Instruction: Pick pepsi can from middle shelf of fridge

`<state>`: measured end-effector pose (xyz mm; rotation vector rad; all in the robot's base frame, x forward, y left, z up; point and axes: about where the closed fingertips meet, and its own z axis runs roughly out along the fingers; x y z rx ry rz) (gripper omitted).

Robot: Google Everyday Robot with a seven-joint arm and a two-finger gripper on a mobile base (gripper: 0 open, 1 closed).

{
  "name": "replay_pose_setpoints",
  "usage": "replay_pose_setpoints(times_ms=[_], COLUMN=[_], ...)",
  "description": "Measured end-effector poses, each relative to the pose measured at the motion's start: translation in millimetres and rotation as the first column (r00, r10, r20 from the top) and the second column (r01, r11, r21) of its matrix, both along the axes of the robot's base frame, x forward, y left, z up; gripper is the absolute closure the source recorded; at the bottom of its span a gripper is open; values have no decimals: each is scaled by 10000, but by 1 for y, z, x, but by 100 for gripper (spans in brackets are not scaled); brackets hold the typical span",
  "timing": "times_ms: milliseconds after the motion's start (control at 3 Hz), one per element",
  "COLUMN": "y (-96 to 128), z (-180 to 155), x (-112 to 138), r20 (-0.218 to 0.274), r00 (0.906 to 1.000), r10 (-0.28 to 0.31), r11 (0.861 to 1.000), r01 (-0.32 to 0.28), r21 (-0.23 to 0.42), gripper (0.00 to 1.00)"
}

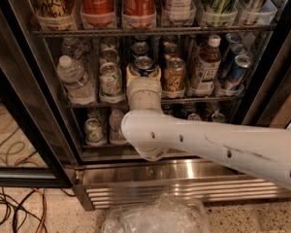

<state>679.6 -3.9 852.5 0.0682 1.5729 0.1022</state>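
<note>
Where middle shelf (83, 103) holds pepsi can (144, 64), pincer (144, 74) sits at can.

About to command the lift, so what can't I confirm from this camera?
All in the camera view:
- The claw is at the pepsi can on the middle shelf; its hold is hidden behind the wrist.
- Only the top of the pepsi can shows; the wrist covers the body.
- The bottom rack cans on the right are mostly blocked by the arm.
- The top rack cans are cut off by the upper edge.
</note>
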Motion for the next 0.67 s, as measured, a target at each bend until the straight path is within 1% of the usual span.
replay_pose_setpoints(times_ms=[333, 667], y=[0, -3], z=[0, 6], x=[0, -7], r20=[0, 7], r00=[10000, 9991], r10=[1, 416], r11=[10000, 9991], r01=[-1, -416], r21=[0, 112], gripper=[100, 100])
